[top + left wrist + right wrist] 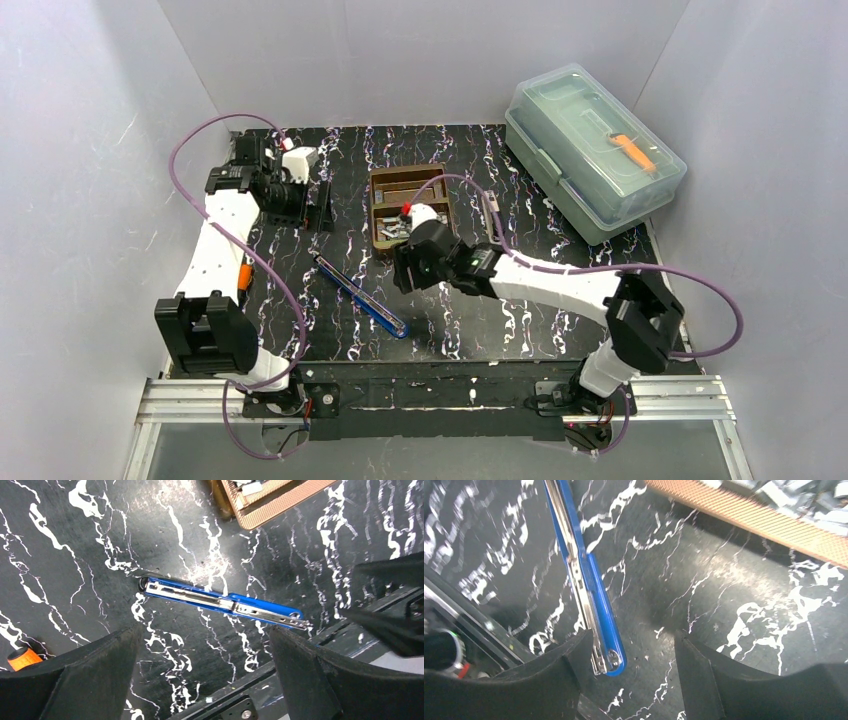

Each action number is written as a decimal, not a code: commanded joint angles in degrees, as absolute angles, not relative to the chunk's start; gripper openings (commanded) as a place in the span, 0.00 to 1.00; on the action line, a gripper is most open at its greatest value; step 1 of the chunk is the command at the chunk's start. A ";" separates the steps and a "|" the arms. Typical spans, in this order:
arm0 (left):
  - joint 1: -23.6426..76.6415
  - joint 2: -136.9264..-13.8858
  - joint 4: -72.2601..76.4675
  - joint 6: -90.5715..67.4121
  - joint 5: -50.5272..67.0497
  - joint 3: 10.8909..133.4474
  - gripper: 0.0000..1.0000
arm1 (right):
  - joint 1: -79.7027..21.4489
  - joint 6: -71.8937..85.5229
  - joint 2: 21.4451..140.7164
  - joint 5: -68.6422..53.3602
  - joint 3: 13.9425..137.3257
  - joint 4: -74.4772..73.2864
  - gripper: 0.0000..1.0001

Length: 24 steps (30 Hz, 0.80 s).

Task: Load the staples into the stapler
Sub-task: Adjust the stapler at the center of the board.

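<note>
Pickup of one strip is the step we judge to be in hand. The stapler (pixel 360 296) lies opened flat on the table (pixel 470 330), its rail exposed, and the staples (pixel 804 495) sit loose in the brown tray (pixel 385 180) just beyond it. The right gripper (pixel 629 645) hangs between stapler and tray, jaws apart and empty. The left gripper (pixel 205 640) is spread wide, holding nothing. Next we must descend into the tray and pinch a single strip squarely.

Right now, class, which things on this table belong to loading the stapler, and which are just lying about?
For the job: blue stapler, opened flat; staples; brown tray holding them.

Lying about: clear lidded box; orange tool on top of it; orange-tipped object left of the stapler.
</note>
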State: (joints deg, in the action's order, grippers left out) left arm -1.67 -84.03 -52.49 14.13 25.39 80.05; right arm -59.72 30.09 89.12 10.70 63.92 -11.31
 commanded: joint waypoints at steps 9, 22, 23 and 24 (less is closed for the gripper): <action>-7.17 -87.03 -62.21 6.25 29.33 90.02 0.98 | -69.54 18.75 103.72 11.28 72.55 -10.68 0.69; -8.74 -85.22 -62.98 7.20 28.87 90.20 0.98 | -71.28 19.72 112.61 13.80 77.47 -9.11 0.58; -8.78 -85.17 -63.09 7.27 28.91 90.29 0.98 | -71.28 19.83 113.25 13.66 77.50 -8.63 0.57; -8.92 -85.06 -63.22 7.37 28.87 90.43 0.98 | -71.28 20.00 113.63 13.63 77.70 -8.20 0.55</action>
State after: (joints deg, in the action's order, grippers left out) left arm -8.21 -87.42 -61.01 6.85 27.90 88.95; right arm -71.33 19.38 111.81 12.67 74.91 -11.40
